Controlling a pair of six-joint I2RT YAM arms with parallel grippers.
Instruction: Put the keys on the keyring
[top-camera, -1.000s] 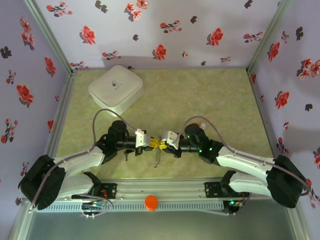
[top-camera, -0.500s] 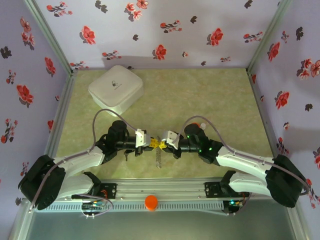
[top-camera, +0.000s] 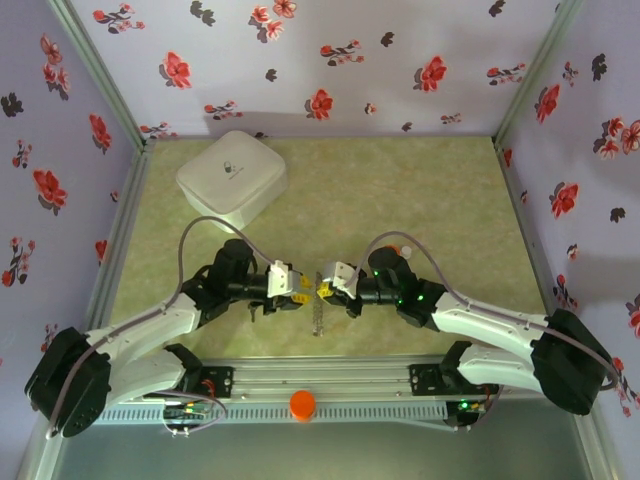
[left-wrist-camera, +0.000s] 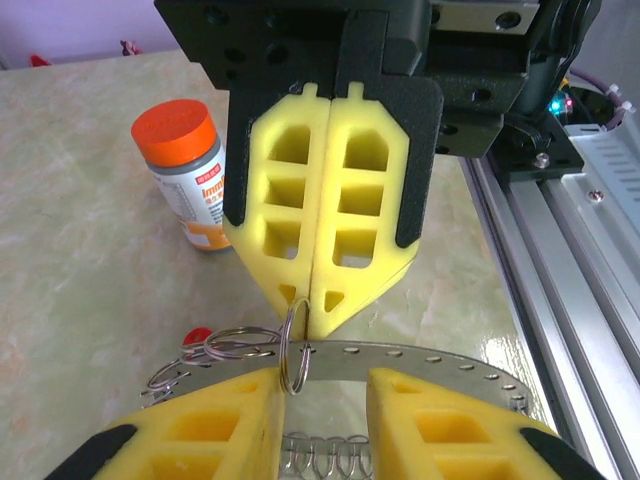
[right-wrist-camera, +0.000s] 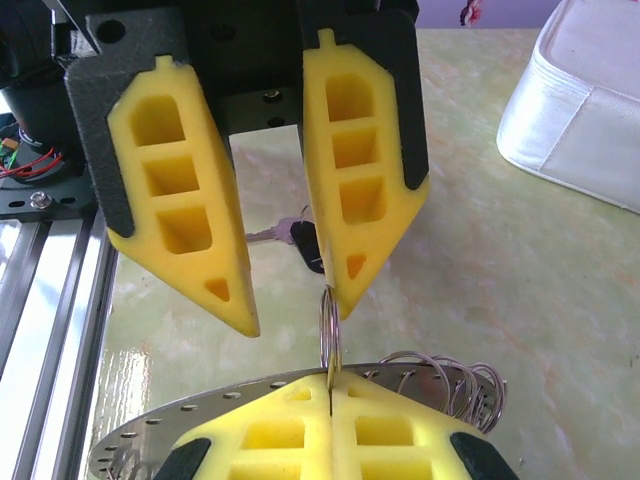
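Note:
The keyring (left-wrist-camera: 440, 360) is a flat grey metal band with small holes; it hangs between the two grippers, and it also shows below my right pads (right-wrist-camera: 160, 425). A small split ring (left-wrist-camera: 293, 350) is threaded through one hole. My right gripper (right-wrist-camera: 331, 385) is shut on that split ring (right-wrist-camera: 329, 325). My left gripper (left-wrist-camera: 325, 385) stands open, one pad beside the split ring, the band crossing the gap. From above, the left gripper (top-camera: 299, 290) and right gripper (top-camera: 323, 288) face each other. A black-headed key (right-wrist-camera: 310, 245) lies on the table behind. A red tag (left-wrist-camera: 197, 337) peeks out by several more wire rings (left-wrist-camera: 230, 345).
An orange-capped pill bottle (left-wrist-camera: 185, 170) stands on the table behind my right gripper. The white square box (top-camera: 232, 178) sits at the back left. The aluminium rail (left-wrist-camera: 580, 290) runs along the near edge, and flowered walls close in the table.
My left gripper has opened and drawn back a little to the left, away from the right gripper. The right gripper keeps its hold and has barely moved.

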